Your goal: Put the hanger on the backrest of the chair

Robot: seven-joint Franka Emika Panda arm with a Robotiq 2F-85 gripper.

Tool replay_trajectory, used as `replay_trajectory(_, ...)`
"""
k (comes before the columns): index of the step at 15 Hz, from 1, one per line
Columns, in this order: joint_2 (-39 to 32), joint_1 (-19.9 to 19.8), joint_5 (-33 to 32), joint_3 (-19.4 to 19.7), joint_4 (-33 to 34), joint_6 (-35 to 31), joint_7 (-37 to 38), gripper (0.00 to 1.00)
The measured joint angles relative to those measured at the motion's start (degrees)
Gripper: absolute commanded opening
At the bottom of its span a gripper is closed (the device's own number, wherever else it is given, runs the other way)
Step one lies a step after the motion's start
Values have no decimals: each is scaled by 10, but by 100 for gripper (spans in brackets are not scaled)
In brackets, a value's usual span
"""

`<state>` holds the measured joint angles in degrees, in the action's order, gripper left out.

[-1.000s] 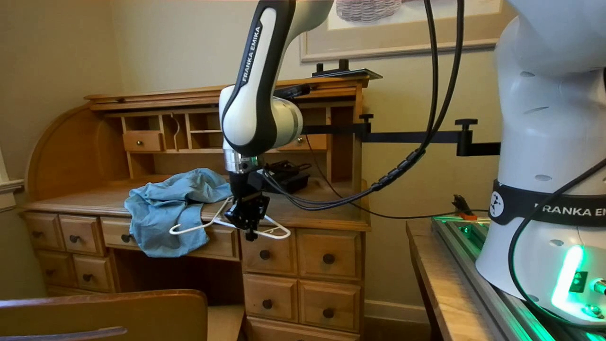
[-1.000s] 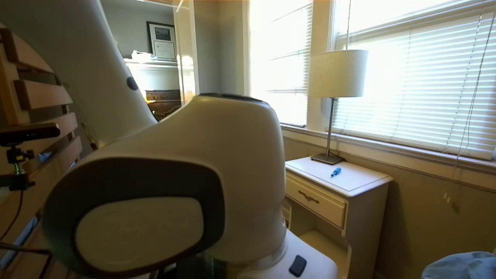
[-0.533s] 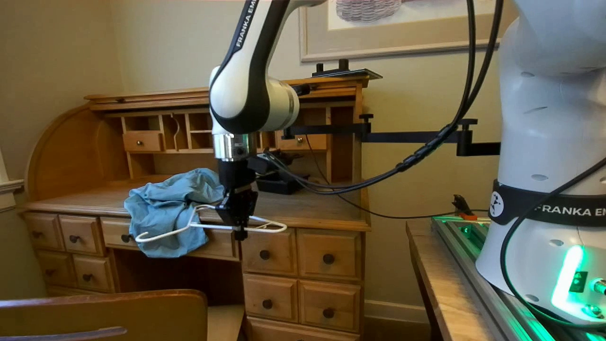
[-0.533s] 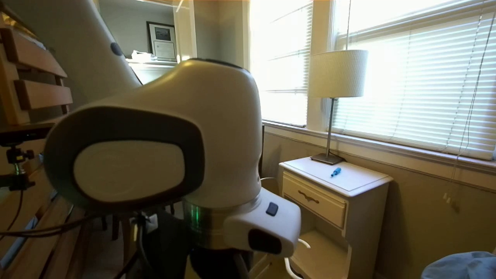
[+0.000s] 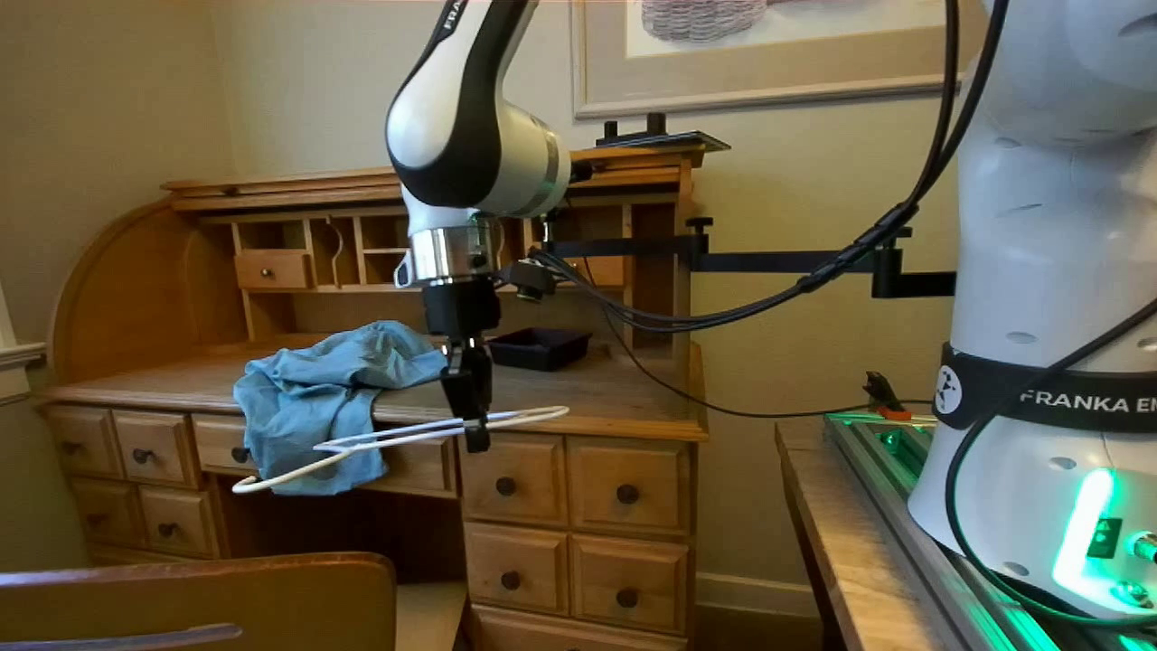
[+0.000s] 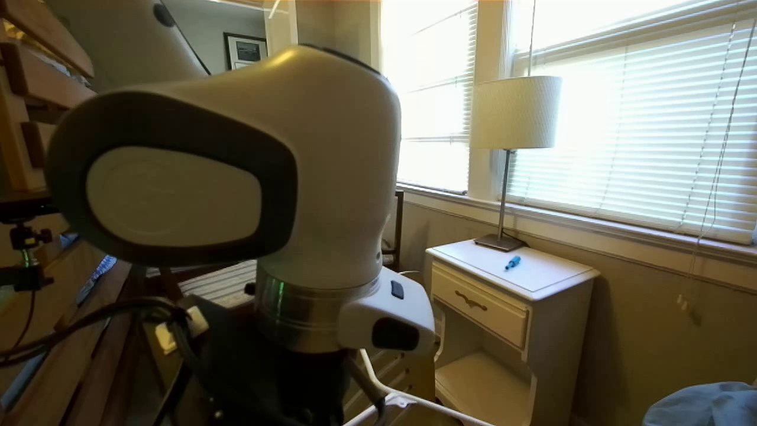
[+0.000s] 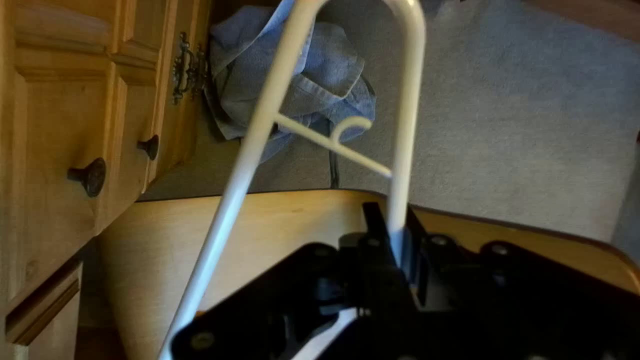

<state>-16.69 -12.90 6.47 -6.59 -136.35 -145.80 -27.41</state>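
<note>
In front of the desk (image 5: 597,398), the gripper (image 5: 475,434) pinches one bar of the white hanger (image 7: 334,145) tightly between its fingers, holding it aloft. Also before the desk stands the chair backrest (image 5: 199,599), its gap from the hanger hard to judge.

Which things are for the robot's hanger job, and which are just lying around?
Part of the job:
white hanger, held by one bar
pincer, closed on that bar
chair backrest, where the hanger should go

Just lying about:
blue cloth, partly hanging off the desk
black tray, on the desk
small blue thing, on the white nightstand
</note>
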Motion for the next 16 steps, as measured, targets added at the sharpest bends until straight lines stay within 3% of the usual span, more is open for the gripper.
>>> replay_trajectory(4,-1,26,-78,38,0,13,-1,2)
replay_trajectory(9,-14,77,-205,84,2,-26,63,2)
replay_trajectory(16,-44,93,-221,85,11,-79,88,2)
